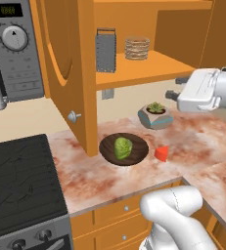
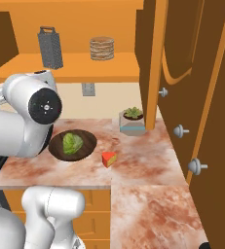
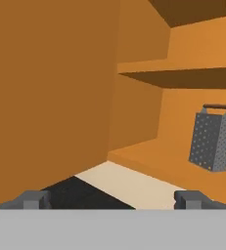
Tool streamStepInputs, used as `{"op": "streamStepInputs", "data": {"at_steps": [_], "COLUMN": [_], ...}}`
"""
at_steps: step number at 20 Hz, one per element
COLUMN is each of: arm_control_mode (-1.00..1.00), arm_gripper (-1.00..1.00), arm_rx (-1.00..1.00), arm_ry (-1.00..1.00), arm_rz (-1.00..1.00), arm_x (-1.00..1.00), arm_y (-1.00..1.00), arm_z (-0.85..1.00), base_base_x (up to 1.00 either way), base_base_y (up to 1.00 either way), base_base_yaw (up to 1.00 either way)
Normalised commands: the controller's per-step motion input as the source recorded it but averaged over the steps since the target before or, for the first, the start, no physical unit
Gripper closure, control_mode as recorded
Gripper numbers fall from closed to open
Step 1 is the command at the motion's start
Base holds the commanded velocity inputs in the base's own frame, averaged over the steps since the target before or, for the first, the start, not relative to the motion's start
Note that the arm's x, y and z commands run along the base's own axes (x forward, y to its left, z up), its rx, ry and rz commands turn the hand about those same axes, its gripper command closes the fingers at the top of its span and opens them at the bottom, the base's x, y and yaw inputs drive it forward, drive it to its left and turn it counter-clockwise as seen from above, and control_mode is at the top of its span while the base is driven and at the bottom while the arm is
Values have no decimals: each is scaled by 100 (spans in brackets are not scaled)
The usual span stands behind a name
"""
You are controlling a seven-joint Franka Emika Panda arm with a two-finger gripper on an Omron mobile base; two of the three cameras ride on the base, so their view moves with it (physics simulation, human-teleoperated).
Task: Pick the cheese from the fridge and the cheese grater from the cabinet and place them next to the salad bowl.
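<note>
The cheese grater (image 1: pixel 105 51) stands upright on the lower shelf of the open cabinet (image 1: pixel 148 68); it also appears on that shelf (image 2: pixel 50 47) and tilted at the right of the hand view (image 3: pixel 212 138). My gripper (image 1: pixel 175 88) hovers open and empty to the right of the shelf, above the counter, its fingertips wide apart (image 3: pixel 112 199). On the counter, the salad bowl (image 1: pixel 124 149) (image 2: pixel 72 144) holds a green leafy head. The cheese (image 1: pixel 161 154) (image 2: pixel 109 159) lies just right of the bowl. The fridge is out of view.
A stack of flat, round discs shares the shelf with the grater. A succulent pot (image 1: pixel 155 116) sits behind the bowl. The open cabinet door (image 1: pixel 65 58) hangs at the left, by the microwave (image 1: pixel 16 49) and stove (image 1: pixel 21 180). More cupboard doors (image 2: pixel 182 97) stand at the right.
</note>
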Motion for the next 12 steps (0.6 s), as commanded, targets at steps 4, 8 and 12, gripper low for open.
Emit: {"op": "streamStepInputs", "data": {"at_steps": [4, 8, 12], "arm_control_mode": [-100, -100, -100], "arm_gripper": [-100, -100, -100], "arm_rx": [0, 1, 6], "arm_ry": [-13, 2, 10], "arm_rz": [0, 5, 5], "arm_x": [0, 5, 24], "arm_y": [14, -3, -18], "arm_z": [12, 11, 12], "base_base_x": [0, 0, 0], "base_base_y": [0, 0, 0], "base_base_yaw": [0, 0, 0]}}
